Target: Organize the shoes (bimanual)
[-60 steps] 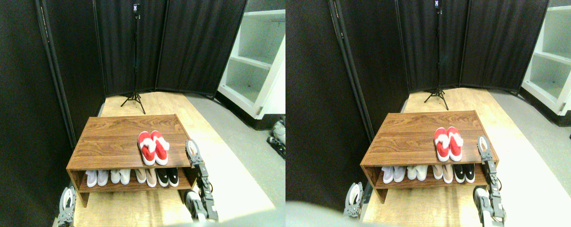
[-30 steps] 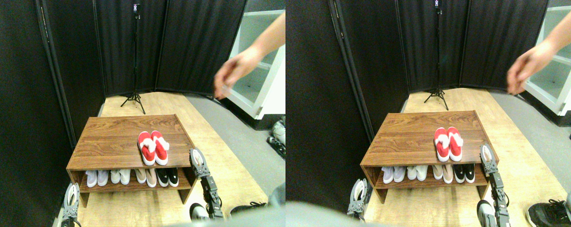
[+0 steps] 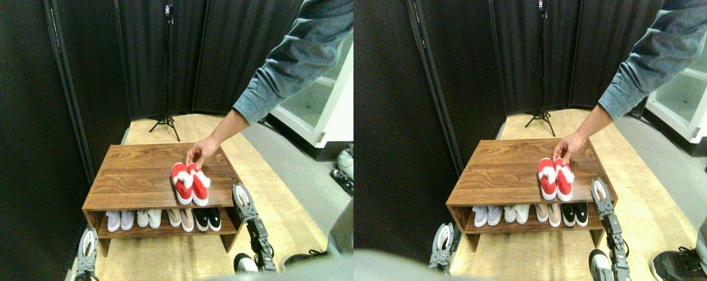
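Note:
The pair of bright red shoes (image 3: 189, 182) with white fluffy lining lies side by side on top of the wooden shoe rack (image 3: 137, 175), right of its middle. A person's hand (image 3: 200, 151) in a blue-grey sleeve reaches in from the upper right and touches the far ends of the shoes. My right gripper (image 3: 241, 196) stands raised just off the rack's right front corner, apart from the shoes. Low at the rack's left front corner is my left gripper (image 3: 86, 243), holding nothing.
The rack's lower shelf holds white (image 3: 120, 220), pale (image 3: 149, 218), beige (image 3: 180, 218) and black (image 3: 207, 218) pairs. A tripod (image 3: 166, 120) stands behind before black screens. A white cabinet (image 3: 318, 88) is at the right. The person's black shoe (image 3: 306, 257) is at the bottom right.
The person's arm came in from the upper right and the hand dropped onto the far ends of the red shoes. Both grippers have barely moved.

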Robot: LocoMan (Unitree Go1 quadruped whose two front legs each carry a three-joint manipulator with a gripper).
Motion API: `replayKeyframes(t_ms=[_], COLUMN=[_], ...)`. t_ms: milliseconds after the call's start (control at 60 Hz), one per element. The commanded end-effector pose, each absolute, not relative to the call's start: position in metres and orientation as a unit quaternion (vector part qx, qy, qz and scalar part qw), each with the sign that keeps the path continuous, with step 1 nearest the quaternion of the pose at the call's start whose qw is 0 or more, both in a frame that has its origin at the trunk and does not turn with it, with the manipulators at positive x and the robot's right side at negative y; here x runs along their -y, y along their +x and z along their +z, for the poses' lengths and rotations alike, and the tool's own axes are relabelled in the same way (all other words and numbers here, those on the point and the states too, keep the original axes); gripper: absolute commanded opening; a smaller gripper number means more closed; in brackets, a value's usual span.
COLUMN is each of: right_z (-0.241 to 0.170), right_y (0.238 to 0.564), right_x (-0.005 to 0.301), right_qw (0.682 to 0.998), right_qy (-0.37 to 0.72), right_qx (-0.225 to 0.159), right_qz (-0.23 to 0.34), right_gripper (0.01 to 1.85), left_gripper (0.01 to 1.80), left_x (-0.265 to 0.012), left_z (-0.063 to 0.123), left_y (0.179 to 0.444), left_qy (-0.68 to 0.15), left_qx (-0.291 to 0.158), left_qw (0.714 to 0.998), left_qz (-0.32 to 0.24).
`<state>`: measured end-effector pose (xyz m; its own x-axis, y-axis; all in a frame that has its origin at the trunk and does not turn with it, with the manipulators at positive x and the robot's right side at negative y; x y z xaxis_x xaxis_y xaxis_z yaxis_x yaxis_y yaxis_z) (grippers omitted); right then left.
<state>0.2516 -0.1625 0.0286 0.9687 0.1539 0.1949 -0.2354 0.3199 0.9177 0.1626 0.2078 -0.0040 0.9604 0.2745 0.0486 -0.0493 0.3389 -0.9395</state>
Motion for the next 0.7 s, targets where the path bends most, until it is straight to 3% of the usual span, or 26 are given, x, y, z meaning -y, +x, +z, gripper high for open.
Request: replayKeyframes(t_ms=[17,700], right_z=[0.0356,0.0397], right_y=[0.2508,0.2419], right_x=[0.1604,0.1561], right_qw=[0.812,0.800], right_qy=[0.566,0.584], right_qx=[0.051,0.048], right_qz=[0.133,0.128], right_gripper=[0.01,0.01], left_gripper=[0.01,0.01], left_x=[-0.2088,-0.2109], left_z=[0.0038,0.0032], left_y=[0.1647,0.1620], left_qy=[-0.567,-0.571], left_qx=[0.113,0.115], left_qw=[0.812,0.808], left_qz=[0.081,0.088])
